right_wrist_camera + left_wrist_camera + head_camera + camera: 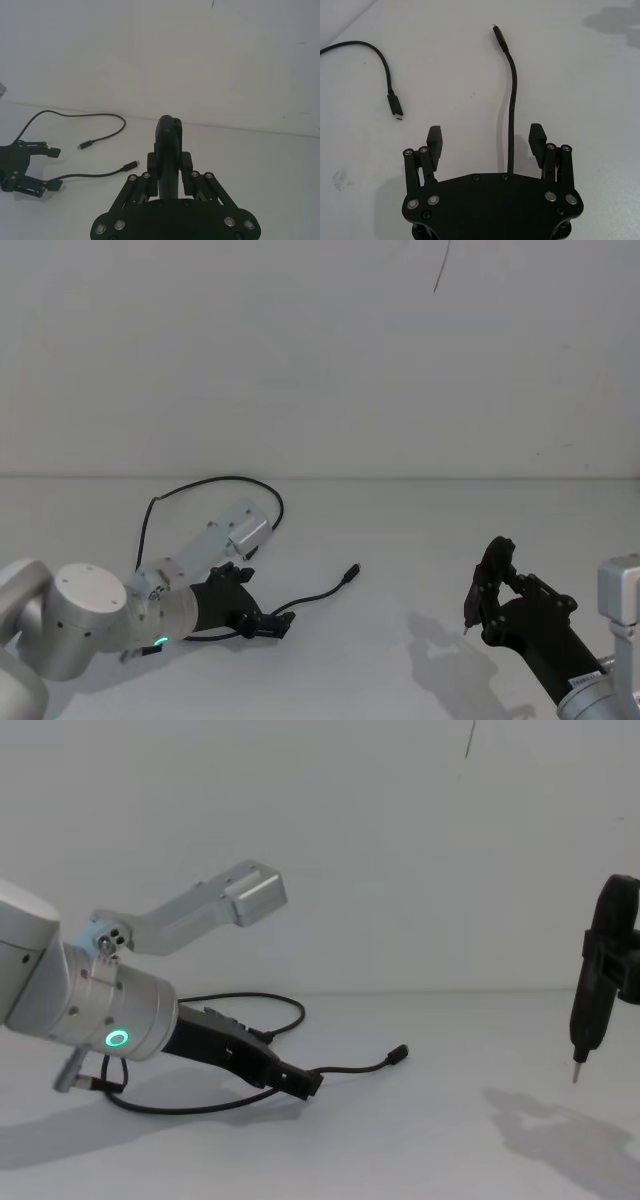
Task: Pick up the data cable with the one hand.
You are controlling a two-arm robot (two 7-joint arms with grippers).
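— Where do things stand on the white table (420, 540)?
— Your left gripper (486, 136) is low, fingers spread wide. The right gripper (170, 162) is parked aside, clamped on the pen-shaped tool (598, 982). The data cable (511, 85) lies flat between the left fingers, off-centre.
— Advice?
— Centre on the cord, go down to the table, then squeeze.

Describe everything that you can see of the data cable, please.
The data cable is a long, thin black cord, flexible by its look, lying slack in a loose loop on the white table. Each end has a small black plug with a metal tip: one plug lies ahead of the left gripper, the other beside it. The stretch behind the first plug runs between the gripper's open fingers, which stand apart from it on both sides. Nothing grips it yet.
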